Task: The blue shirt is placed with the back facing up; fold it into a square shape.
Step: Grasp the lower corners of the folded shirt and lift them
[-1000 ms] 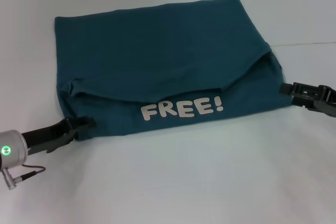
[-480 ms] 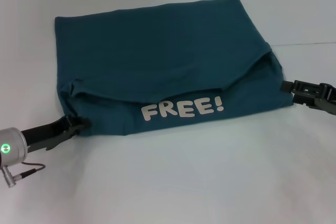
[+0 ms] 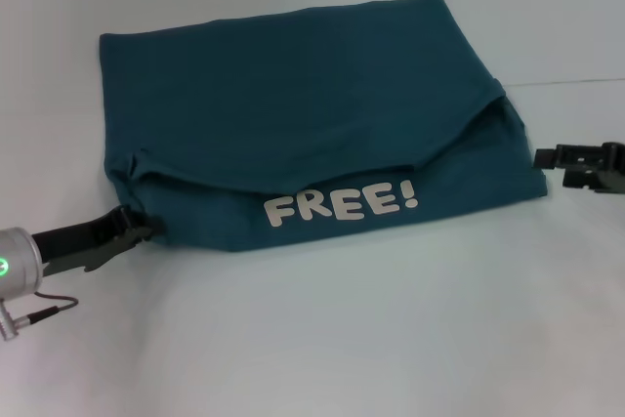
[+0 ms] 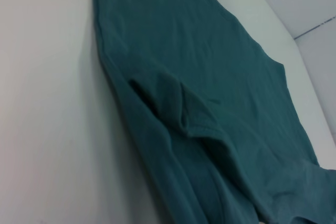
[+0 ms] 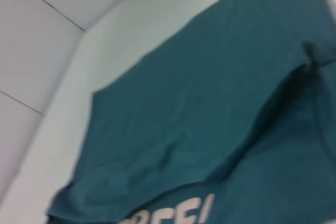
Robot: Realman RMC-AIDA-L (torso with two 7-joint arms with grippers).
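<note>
The blue shirt (image 3: 293, 114) lies folded on the white table, a near flap turned up so that white letters "FREE!" (image 3: 342, 204) show. My left gripper (image 3: 146, 233) is low on the table at the shirt's near left corner, nearly shut, its tips just at the cloth edge. My right gripper (image 3: 540, 159) is open just off the shirt's right edge, apart from it. The left wrist view shows the shirt (image 4: 199, 77) with a small fold along its side. The right wrist view shows the shirt (image 5: 210, 103) and part of the letters (image 5: 173, 213).
The white table (image 3: 342, 339) runs all around the shirt. A thin seam line (image 3: 576, 82) crosses the surface at the back right. Nothing else stands on it.
The left gripper has closed at the near left corner, and the right has drawn slightly farther to the right. The shirt has stayed in place.
</note>
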